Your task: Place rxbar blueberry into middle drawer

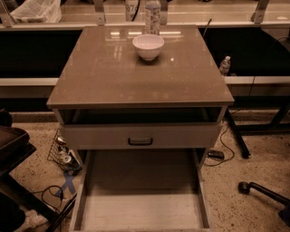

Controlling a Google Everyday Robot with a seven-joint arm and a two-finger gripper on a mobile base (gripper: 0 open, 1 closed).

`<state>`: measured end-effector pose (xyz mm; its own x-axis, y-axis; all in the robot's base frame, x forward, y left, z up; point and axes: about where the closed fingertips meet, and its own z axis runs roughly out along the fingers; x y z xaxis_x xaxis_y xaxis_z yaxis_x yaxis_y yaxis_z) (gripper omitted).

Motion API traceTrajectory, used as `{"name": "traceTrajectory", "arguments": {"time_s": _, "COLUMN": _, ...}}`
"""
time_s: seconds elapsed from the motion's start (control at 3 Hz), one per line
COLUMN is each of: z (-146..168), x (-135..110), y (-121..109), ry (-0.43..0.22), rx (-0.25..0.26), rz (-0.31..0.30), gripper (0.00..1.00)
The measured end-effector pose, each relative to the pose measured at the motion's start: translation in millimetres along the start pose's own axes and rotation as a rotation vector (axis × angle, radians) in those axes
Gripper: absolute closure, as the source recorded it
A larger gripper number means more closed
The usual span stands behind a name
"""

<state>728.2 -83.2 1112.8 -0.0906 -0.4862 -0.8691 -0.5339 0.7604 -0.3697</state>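
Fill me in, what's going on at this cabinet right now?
Nothing is being handled in this view: the gripper and its arm are out of frame, and the rxbar is not in sight either. The middle drawer stands pulled out toward the camera, with no bar on the part of its floor that shows. A drawer front with a dark handle sits above it. On the cabinet top are a white bowl and, behind it, a bottle. The placing is not yet done.

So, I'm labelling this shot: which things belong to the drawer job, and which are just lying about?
Job: pulled-out drawer; snack bar and gripper are both out of view.
Lying about: white bowl, bottle behind it, plastic bag.
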Motion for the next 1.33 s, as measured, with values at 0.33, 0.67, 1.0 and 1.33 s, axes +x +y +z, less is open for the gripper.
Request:
{"name": "traceTrajectory", "arguments": {"time_s": 0.33, "z": -90, "x": 44, "y": 12, "ry": 0.033, "rx": 0.041, "rz": 0.113, "gripper": 1.0}}
{"name": "traceTrajectory", "arguments": {"time_s": 0.67, "z": -80, "x": 65, "y": 20, "ry": 0.069, "rx": 0.025, "rz": 0.114, "gripper": 1.0}}
{"name": "traceTrajectory", "arguments": {"time_s": 1.0, "z": -80, "x": 65, "y": 20, "ry": 0.069, "rx": 0.025, "rz": 0.114, "gripper": 1.0}}
{"name": "traceTrajectory", "arguments": {"time_s": 1.33, "z": -86, "x": 78, "y": 27, "ry": 0.053, "rx": 0.023, "rz": 0.146, "gripper": 1.0}}
